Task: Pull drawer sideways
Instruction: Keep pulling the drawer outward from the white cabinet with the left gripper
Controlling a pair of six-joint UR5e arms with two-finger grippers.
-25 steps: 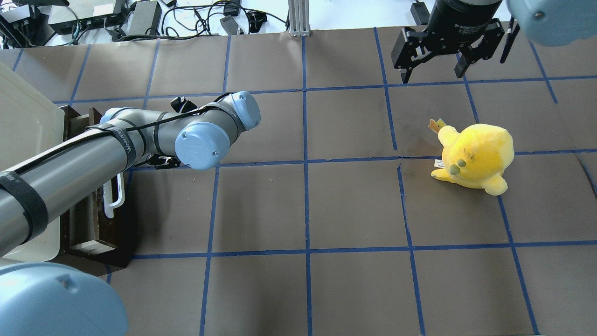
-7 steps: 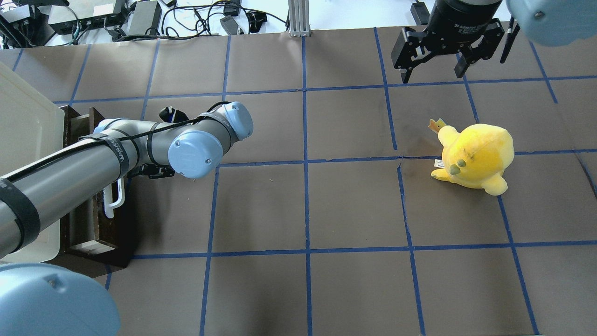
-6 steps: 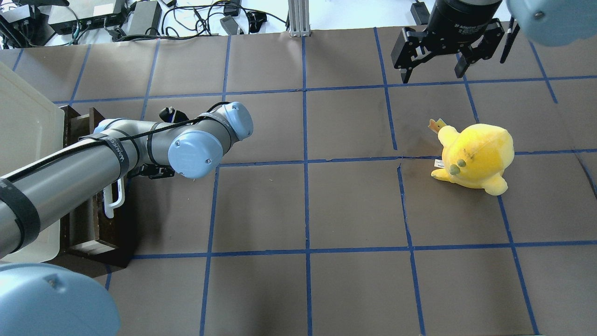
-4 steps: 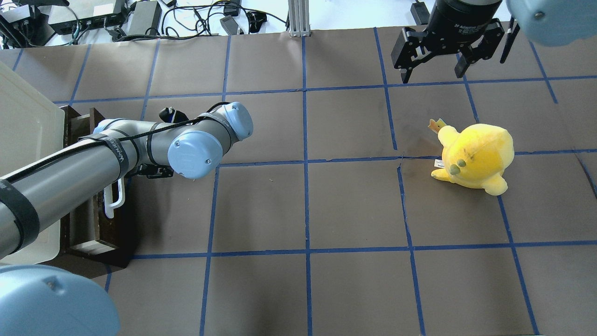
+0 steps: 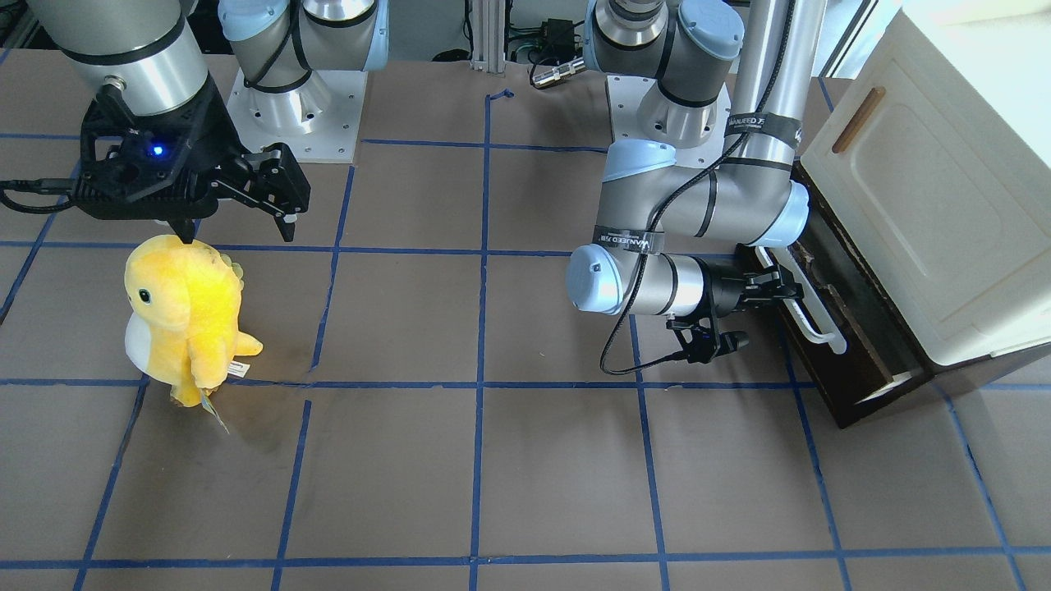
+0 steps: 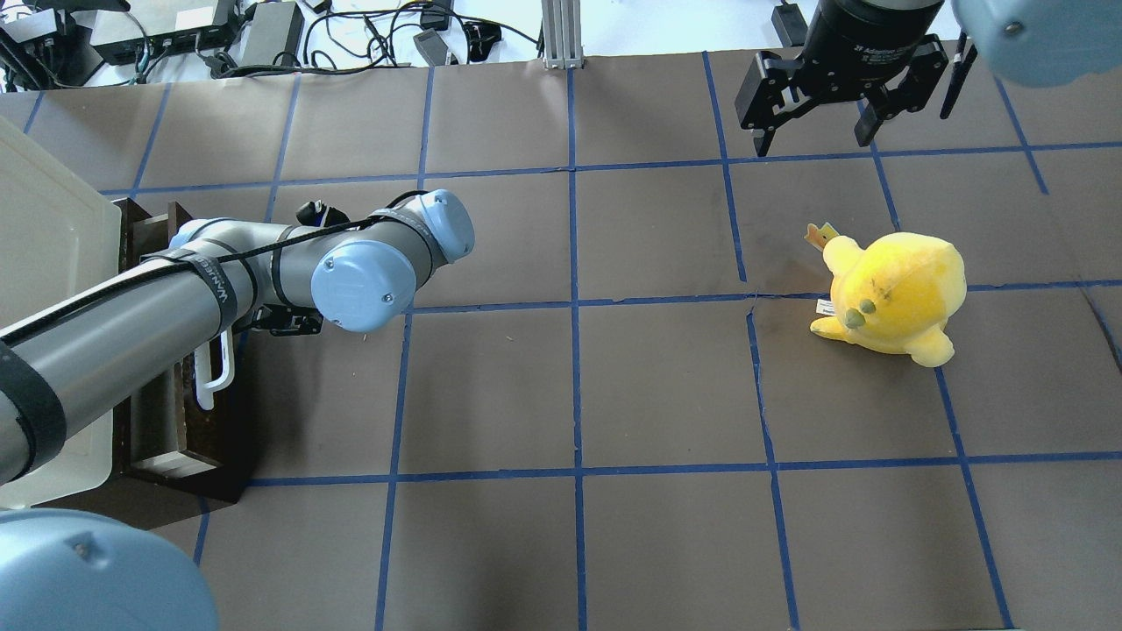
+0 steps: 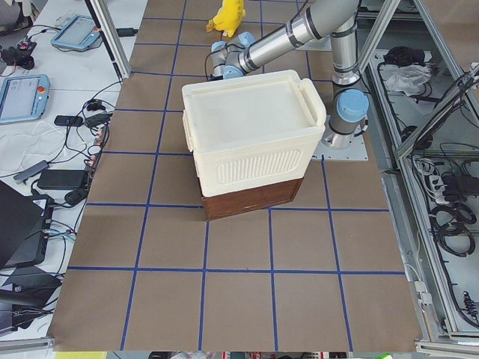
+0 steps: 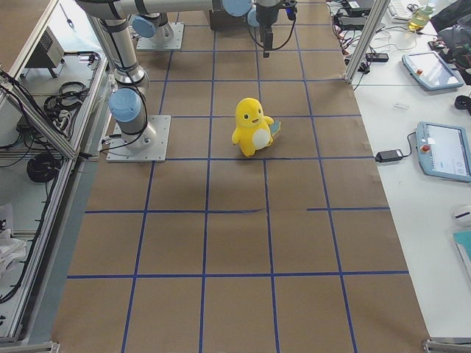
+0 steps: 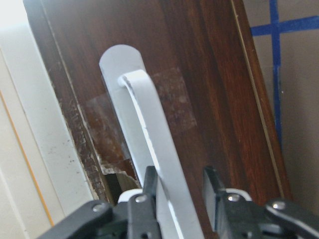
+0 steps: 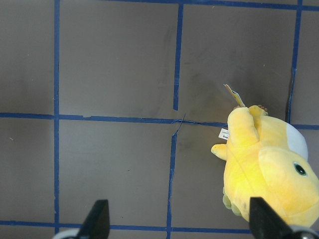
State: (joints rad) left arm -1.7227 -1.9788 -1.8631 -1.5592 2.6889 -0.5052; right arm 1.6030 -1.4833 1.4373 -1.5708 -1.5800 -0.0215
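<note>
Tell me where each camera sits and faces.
Front-facing: across table, facing left arm, right gripper.
Overhead: from behind, looking down on both.
Exterior left: table end behind cabinet; left arm.
Exterior right: opposite end; right arm, plush.
Left wrist: left gripper astride drawer handle.
Right wrist: above plush; fingertips show.
Shared: overhead and right wrist see plush.

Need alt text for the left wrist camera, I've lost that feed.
The left pincer straddles the long white bar handle of the dark brown drawer, one black finger each side, with a slim gap showing on the view's right. Blue tape on the table shows at upper right.
</note>
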